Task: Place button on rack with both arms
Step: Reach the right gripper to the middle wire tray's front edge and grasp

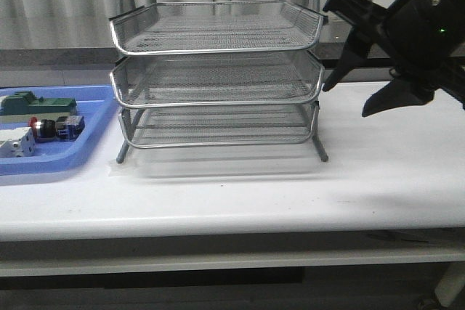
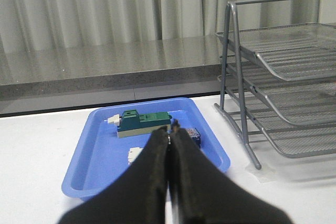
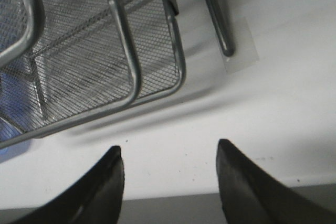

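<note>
The button [image 1: 52, 128] lies on its side in the blue tray [image 1: 91, 139] at the table's left; only its blue end [image 2: 193, 136] shows in the left wrist view, behind my fingers. The three-tier wire rack [image 1: 216, 70] stands mid-table, with all its tiers holding nothing. My left gripper [image 2: 170, 130] is shut with nothing in it, held level well above the table, back from the tray; it is out of the front view. My right gripper [image 1: 345, 101] hangs open above the table, right of the rack. In the right wrist view it [image 3: 169, 149] holds nothing, with the rack's corner [image 3: 131, 51] beyond.
The blue tray [image 2: 86, 174] also holds a green-and-grey block [image 2: 143, 123] and a white boxy part [image 2: 134, 154], both close to the button. A grey ledge and curtains run behind the table. The rack's front right leg [image 3: 219, 27] stands on a taped patch.
</note>
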